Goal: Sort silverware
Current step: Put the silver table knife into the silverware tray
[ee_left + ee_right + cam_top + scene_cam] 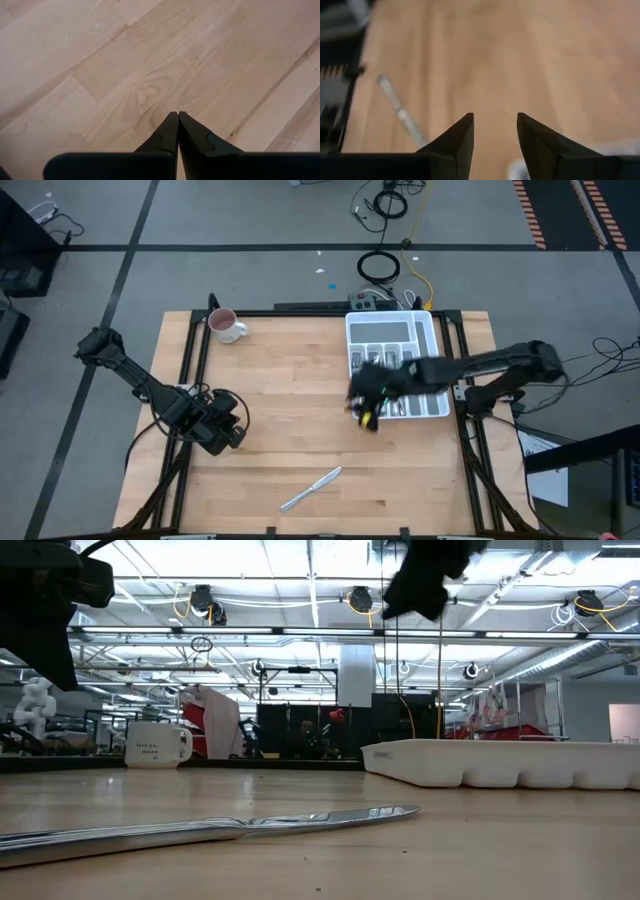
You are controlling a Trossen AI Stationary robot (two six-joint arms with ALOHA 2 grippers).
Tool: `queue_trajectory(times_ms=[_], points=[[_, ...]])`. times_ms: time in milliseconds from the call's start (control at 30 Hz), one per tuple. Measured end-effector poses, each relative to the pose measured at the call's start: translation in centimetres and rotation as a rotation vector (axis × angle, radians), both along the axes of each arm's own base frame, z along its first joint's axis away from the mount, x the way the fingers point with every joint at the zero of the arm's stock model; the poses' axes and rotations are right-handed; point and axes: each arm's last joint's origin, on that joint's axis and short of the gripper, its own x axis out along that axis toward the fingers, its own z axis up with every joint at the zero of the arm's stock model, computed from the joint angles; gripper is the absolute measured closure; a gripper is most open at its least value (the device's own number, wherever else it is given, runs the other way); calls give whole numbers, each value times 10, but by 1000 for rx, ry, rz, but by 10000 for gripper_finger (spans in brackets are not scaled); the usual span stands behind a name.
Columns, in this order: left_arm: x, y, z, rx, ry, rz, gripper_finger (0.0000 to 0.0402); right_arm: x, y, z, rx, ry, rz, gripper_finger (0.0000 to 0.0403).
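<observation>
Nearest you, one knife [210, 828] lies flat on the table's [290, 430] front edge. Your left gripper [177, 131] hovers shut over bare wood; your right gripper [495, 131], fingers parted and empty, hangs beside the tray [432, 330] holding sorted silverware [385, 358].

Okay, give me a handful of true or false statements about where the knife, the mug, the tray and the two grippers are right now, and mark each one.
1. A knife lies on the bare table, outside the tray. True.
2. The white mug stands inside the tray. False: it stands on the table near the far left corner, well apart from the white divided tray.
3. The left gripper is shut with nothing between its fingers. True.
4. The right gripper is clamped on a fork. False: its fingers are apart with nothing between them.
5. The right gripper is over the tray's left edge. True.
</observation>
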Motion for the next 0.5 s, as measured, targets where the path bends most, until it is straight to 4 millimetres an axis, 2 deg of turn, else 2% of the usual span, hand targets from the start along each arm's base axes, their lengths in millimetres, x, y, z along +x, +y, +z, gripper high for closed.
queue_trajectory(times_ms=[133,233,400,500], points=[[0,0,0,1,1,-3,386,40,43,-11,-121,8,239,264],[0,0,0,1,1,-3,386,68,66,-20,-187,22,354,264],[0,0,0,1,1,-3,386,108,95,-30,-308,25,528,264],[0,0,0,2,1,-4,386,125,108,-39,-341,60,617,264]])
